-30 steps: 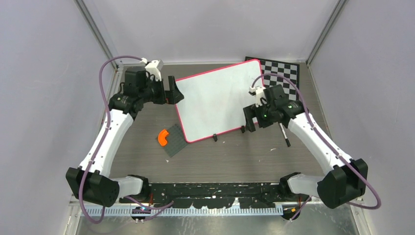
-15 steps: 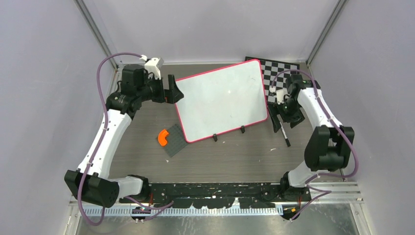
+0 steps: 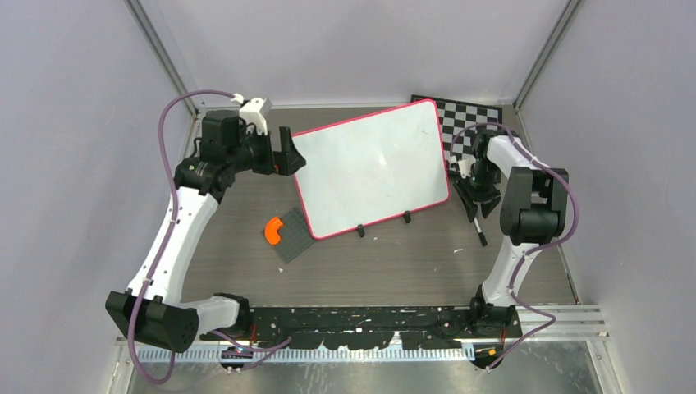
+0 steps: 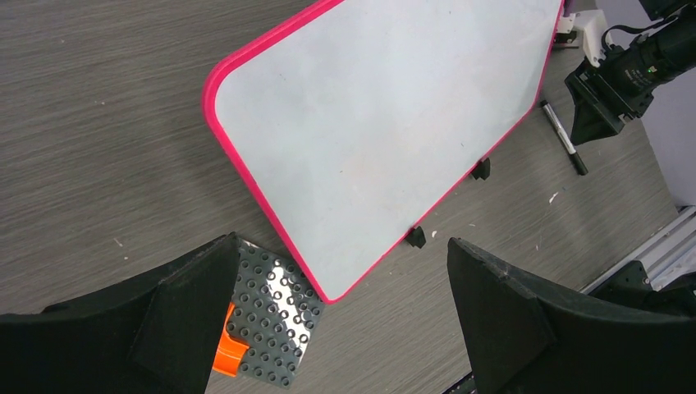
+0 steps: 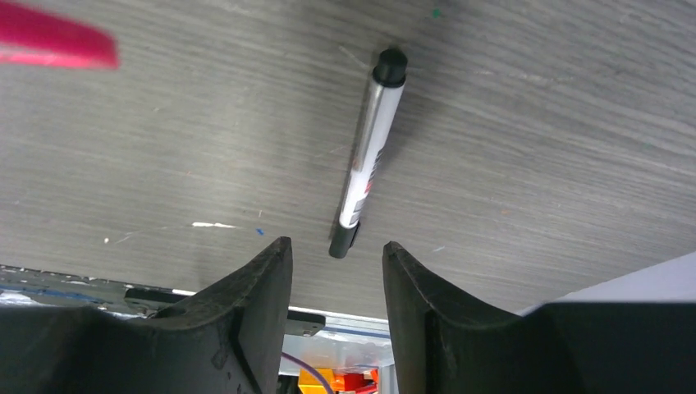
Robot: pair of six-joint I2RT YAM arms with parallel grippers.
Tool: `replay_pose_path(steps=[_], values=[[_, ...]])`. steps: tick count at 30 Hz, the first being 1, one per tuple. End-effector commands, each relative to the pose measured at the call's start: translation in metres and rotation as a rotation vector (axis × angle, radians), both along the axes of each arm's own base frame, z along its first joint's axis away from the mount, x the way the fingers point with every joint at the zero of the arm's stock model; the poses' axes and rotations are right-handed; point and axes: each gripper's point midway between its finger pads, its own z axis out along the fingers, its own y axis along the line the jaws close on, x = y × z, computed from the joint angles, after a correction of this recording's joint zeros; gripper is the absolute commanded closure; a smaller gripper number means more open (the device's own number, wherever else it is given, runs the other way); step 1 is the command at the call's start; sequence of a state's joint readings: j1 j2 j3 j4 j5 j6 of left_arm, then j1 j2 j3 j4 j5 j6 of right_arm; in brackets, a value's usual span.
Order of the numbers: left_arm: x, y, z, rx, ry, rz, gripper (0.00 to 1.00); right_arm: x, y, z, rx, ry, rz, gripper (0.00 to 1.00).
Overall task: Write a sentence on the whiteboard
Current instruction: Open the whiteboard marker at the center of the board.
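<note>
The whiteboard (image 3: 369, 168) lies tilted on the table, white with a pink rim (image 5: 49, 45) and two black feet. Its face (image 4: 386, 123) is blank, and the sentence is out of view. My left gripper (image 3: 289, 153) hovers at the board's left edge, open wide (image 4: 342, 242) with nothing in it. My right gripper (image 3: 474, 197) points down just right of the board. A black-and-silver marker (image 3: 478, 230) lies flat on the table there. In the right wrist view the marker (image 5: 368, 164) lies just beyond my right gripper (image 5: 335, 246), whose jaws stand partly apart, holding nothing.
A checkered chessboard (image 3: 474, 119) lies behind the whiteboard's right corner. A dark grey studded plate (image 3: 294, 238) with an orange piece (image 3: 272, 231) sits by the board's near left corner. Grey walls enclose the table on three sides; a metal rail runs along the near edge.
My right arm has swung from the board's lower right edge out to the right, folding up over the marker. Its jaws have narrowed. The left arm has barely moved.
</note>
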State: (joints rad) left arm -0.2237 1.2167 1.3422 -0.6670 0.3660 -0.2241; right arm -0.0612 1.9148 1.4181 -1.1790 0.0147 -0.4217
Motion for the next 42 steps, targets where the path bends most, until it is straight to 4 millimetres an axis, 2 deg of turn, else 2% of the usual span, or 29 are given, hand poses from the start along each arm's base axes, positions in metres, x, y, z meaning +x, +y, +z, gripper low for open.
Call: replay_pose_path(steps=[1, 8, 14, 17, 19, 20, 25, 29, 32, 34, 37, 39, 40, 42], values=[[0.001, 0.004, 0.020, -0.008, -0.049, 0.024, 0.00, 0.016, -0.010, -0.007, -0.044, -0.032, 0.006, 0.52], [0.002, 0.005, 0.018, -0.004, -0.042, 0.032, 0.00, 0.020, -0.010, -0.033, -0.037, -0.005, -0.009, 0.58], [0.004, 0.007, 0.017, 0.001, -0.040, 0.045, 0.00, 0.017, -0.011, -0.050, -0.031, 0.018, -0.015, 0.68], [0.005, 0.009, 0.018, 0.011, -0.043, 0.050, 0.00, 0.014, -0.009, -0.049, -0.021, 0.020, -0.025, 0.81], [0.005, 0.010, 0.018, 0.025, -0.048, 0.047, 0.00, 0.012, -0.010, -0.041, -0.018, 0.009, -0.033, 0.95], [0.006, 0.010, 0.019, 0.031, -0.051, 0.043, 0.00, 0.011, -0.010, -0.034, -0.010, -0.003, -0.042, 0.99], [0.007, 0.011, 0.026, 0.043, -0.070, 0.037, 0.00, 0.023, -0.004, 0.028, 0.095, -0.161, -0.124, 1.00], [0.003, 0.004, 0.038, 0.028, -0.077, -0.020, 0.00, 0.041, 0.020, 0.098, 0.232, -0.376, -0.175, 1.00], [-0.013, -0.017, 0.052, -0.026, -0.085, -0.166, 0.00, 0.057, 0.054, 0.159, 0.426, -0.554, -0.236, 1.00], [-0.020, -0.026, 0.065, -0.067, -0.098, -0.227, 0.00, 0.069, 0.084, 0.211, 0.582, -0.672, -0.251, 1.00], [-0.029, -0.037, 0.077, -0.131, -0.106, -0.287, 0.00, 0.081, 0.119, 0.275, 0.742, -0.827, -0.296, 1.00], [-0.030, -0.044, 0.083, -0.181, -0.105, -0.315, 0.00, 0.082, 0.142, 0.311, 0.825, -0.917, -0.312, 1.00], [-0.032, -0.048, 0.084, -0.208, -0.096, -0.328, 0.00, 0.078, 0.160, 0.324, 0.872, -0.932, -0.302, 1.00], [-0.034, -0.057, 0.086, -0.232, -0.094, -0.348, 0.00, 0.075, 0.181, 0.342, 0.968, -0.929, -0.322, 1.00]])
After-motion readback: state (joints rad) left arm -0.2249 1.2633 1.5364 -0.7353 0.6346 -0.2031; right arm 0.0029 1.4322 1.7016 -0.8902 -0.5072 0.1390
